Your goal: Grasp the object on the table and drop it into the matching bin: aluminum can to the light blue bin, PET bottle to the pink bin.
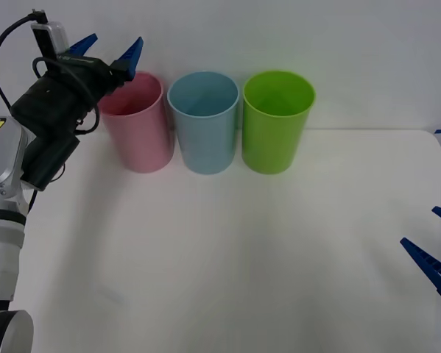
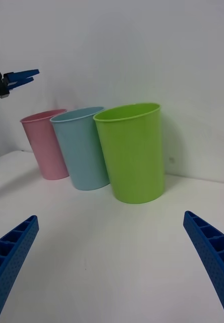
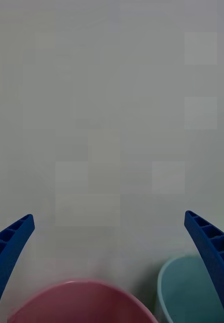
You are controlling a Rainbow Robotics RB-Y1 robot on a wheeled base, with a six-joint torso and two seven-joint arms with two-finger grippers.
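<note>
Front view: left gripper (image 1: pixel 110 50) spread wide, nothing in it, hovering over the pink bin (image 1: pixel 137 123) rim. Light blue bin (image 1: pixel 203 121) sits just beside it. Right gripper (image 1: pixel 435 246) spread too, low at the table (image 1: pixel 227 250) edge. Bottle can't be made out.

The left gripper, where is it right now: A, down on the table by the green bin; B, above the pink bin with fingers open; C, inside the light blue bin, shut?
B: the left gripper hangs open over the pink bin's rim.
</note>
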